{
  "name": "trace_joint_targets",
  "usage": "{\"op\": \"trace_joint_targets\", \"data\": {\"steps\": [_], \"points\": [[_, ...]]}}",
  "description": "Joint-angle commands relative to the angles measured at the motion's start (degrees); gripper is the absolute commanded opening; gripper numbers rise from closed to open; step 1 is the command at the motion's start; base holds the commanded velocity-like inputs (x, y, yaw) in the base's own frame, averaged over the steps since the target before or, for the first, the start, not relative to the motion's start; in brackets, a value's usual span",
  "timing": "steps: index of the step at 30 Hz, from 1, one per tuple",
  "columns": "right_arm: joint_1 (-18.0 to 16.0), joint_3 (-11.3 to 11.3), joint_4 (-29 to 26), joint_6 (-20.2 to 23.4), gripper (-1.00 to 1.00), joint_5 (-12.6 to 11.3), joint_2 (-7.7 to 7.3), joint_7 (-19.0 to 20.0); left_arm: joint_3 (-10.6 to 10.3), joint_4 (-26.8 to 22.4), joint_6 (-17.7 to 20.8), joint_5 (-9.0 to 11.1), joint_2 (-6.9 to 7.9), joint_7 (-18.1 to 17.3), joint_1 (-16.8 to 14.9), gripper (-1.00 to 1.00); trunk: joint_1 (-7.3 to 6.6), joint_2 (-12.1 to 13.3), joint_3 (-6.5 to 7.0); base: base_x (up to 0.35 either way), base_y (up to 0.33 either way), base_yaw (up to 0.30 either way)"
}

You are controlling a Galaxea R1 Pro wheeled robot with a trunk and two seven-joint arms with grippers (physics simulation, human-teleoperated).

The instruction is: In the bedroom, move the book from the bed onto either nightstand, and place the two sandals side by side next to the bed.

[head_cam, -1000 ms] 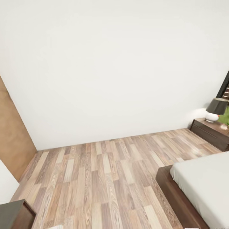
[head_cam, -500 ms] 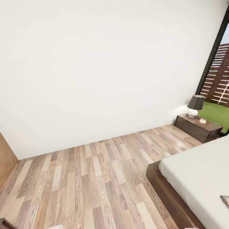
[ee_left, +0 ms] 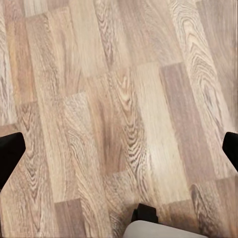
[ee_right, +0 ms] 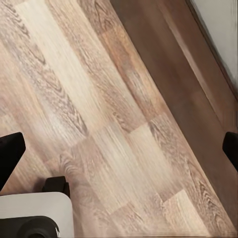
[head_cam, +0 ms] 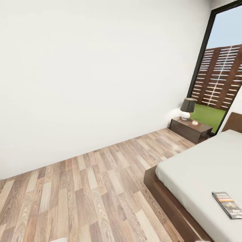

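Now, head view: small dark paperback book with orange band (head_cam: 227, 204) lies flat on the low dark-framed bed's off-white mattress (head_cam: 198, 168), near its foot edge. Dark wood nightstand (head_cam: 190, 129) stands by the window, lamp on top. Left wrist: left gripper (ee_left: 119, 151) fingers wide apart over plank floor (ee_left: 114, 99). Right wrist: right gripper (ee_right: 119, 148) likewise spread, nothing held, bed frame nearby.

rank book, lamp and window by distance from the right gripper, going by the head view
1. book, on the mattress at the view's lower right.
2. lamp, on the nightstand past the bed.
3. window, behind the nightstand, farthest.
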Motion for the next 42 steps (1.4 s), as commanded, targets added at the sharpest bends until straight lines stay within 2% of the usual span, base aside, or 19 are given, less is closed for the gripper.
{"op": "trace_joint_targets", "data": {"steps": [1, 42], "points": [[-0.07, -0.49, 0.09, -0.22, 1.00, 0.58, 0.01, 0.17, 0.05, 0.06, -0.21, 0.03, 0.00, 0.10, -0.05, 1.00, 0.03, -0.12, -0.13, 0.000, 0.000, -0.273], [-0.06, -0.49, 0.14, -0.22, 1.00, 0.65, -0.07, 0.17, 0.05, 0.06, -0.21, 0.03, 0.02, 0.10, -0.05, 1.00, 0.03, -0.12, -0.13, 0.000, 0.000, -0.273]]}}
